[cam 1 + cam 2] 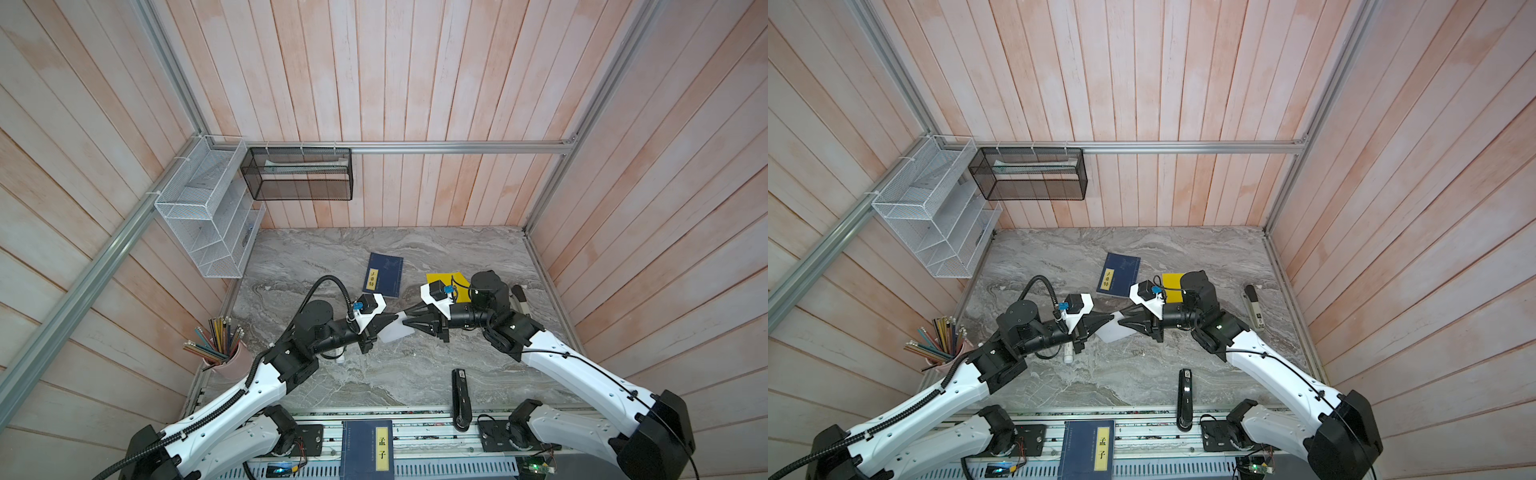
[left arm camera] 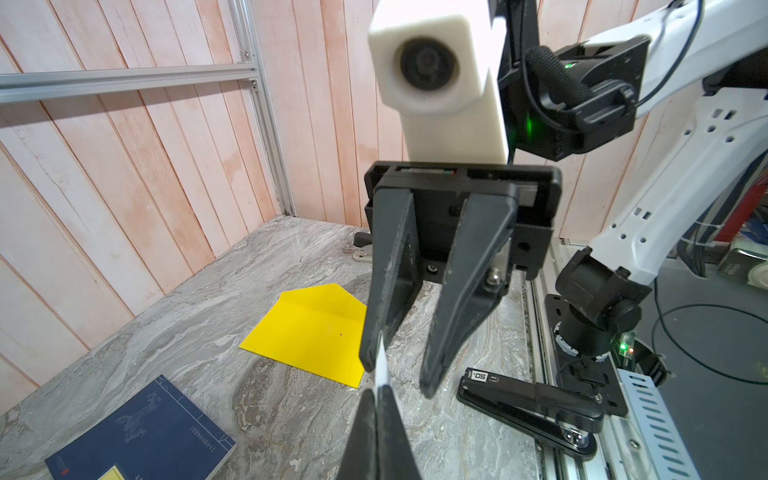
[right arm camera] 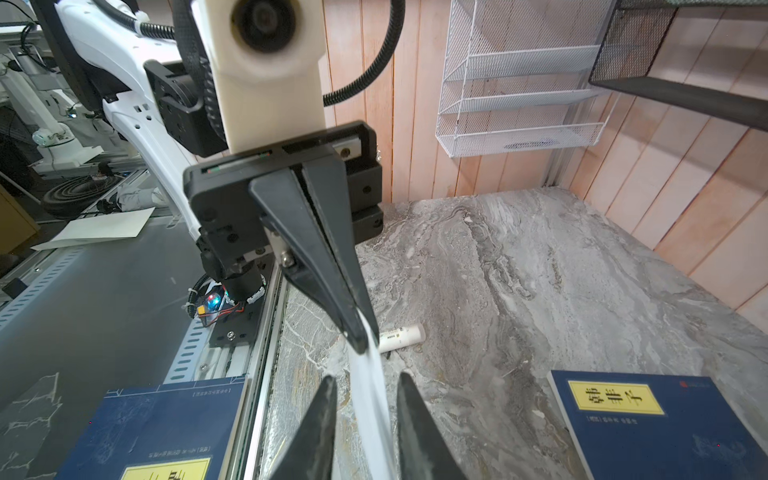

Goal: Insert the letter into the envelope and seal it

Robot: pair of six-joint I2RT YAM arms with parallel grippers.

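The letter (image 1: 395, 333), a thin white sheet, hangs above the middle of the table between both grippers in both top views. My left gripper (image 2: 380, 390) is shut on one edge of it. My right gripper (image 3: 368, 378) faces it tip to tip and is open; the letter (image 3: 372, 401) passes edge-on through the gap between its fingers without being pinched. The yellow envelope (image 2: 316, 328) lies flat on the table with its flap unfolded, behind the right wrist, and is partly hidden by that wrist in a top view (image 1: 440, 277).
A dark blue book (image 1: 384, 274) lies left of the envelope. A black stapler (image 1: 461, 399) sits at the front right and a grey one (image 1: 1254, 307) at the right edge. A glue stick (image 3: 401, 334) lies under the left arm. A pencil cup (image 1: 224, 349) stands front left, beneath wire racks (image 1: 208, 212).
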